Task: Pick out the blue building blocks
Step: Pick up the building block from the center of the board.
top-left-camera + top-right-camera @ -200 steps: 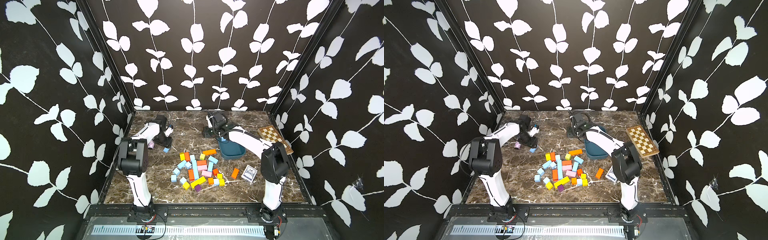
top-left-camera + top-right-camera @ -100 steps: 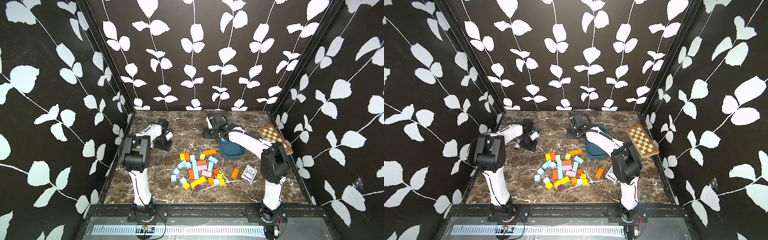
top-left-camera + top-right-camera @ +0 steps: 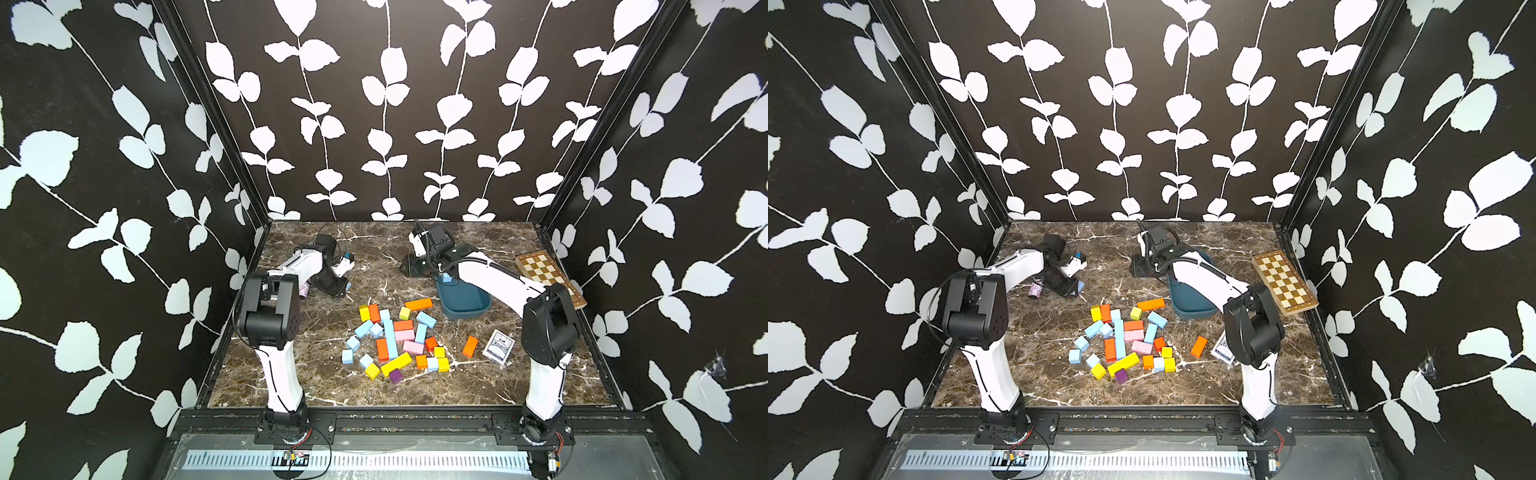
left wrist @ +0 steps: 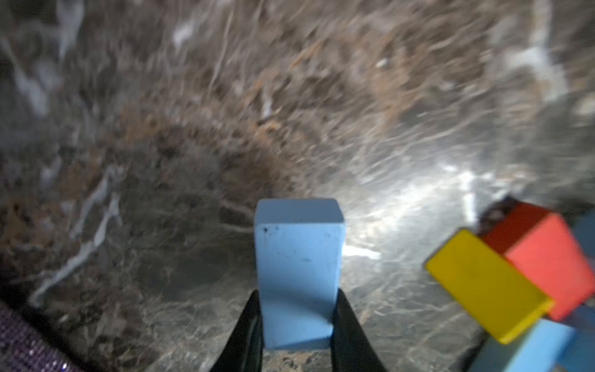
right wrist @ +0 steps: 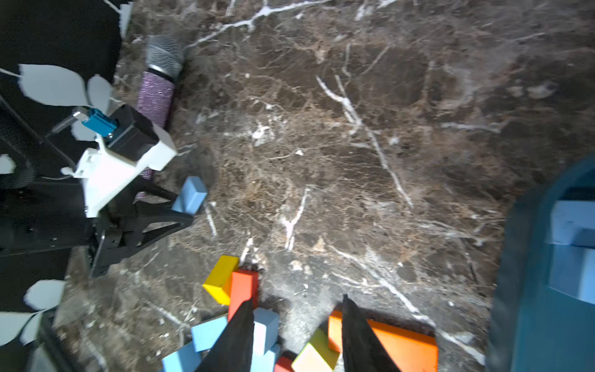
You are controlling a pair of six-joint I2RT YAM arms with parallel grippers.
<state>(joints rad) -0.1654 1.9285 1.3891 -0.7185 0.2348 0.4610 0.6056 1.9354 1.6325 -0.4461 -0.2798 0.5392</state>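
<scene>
- Our left end effector (image 4: 297, 294) is clamped on one light blue block (image 4: 297, 257), a jaw pressing each side. It sits at the far left of the bench (image 3: 457, 386), just beside a purple microphone (image 5: 156, 93).
- The left wrist view is smeared, so we cannot tell whether that block touches the bench.
- Our right end effector (image 5: 296, 299) is partly spread with nothing between its jaws, near the pile's far edge.
- Most blue building blocks (image 3: 390, 336) lie mid-bench, mixed among orange, yellow and pink blocks (image 3: 411, 347). Others rest in the teal tray (image 3: 467, 307).
</scene>
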